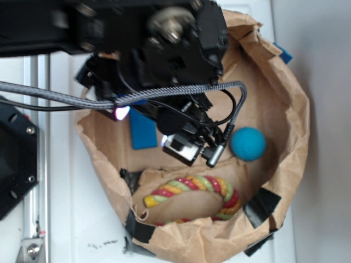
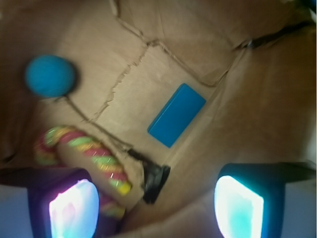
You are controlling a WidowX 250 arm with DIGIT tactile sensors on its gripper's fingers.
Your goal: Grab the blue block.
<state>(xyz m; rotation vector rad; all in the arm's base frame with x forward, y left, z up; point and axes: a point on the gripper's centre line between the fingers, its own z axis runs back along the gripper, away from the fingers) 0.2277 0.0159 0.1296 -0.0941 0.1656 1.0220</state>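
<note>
The blue block [image 1: 143, 130] is a flat bright-blue slab lying on the floor of a brown paper bag [image 1: 285, 109]; the arm hides its top end. In the wrist view the block [image 2: 177, 114] lies free, ahead of the gripper and slightly right of centre. My gripper [image 2: 156, 210] is open and empty, its two glowing pads [image 2: 73, 210] wide apart at the bottom of that view, above the bag floor. In the exterior view the black arm and wrist [image 1: 181, 49] show; the fingertips are visible beside the block.
A round teal-blue ball [image 1: 248, 144] lies at the bag's right and appears at upper left in the wrist view [image 2: 50, 76]. A striped multicoloured rope ring [image 1: 192, 189] lies near the front wall. Black tape patches [image 1: 262, 207] hold the torn rim.
</note>
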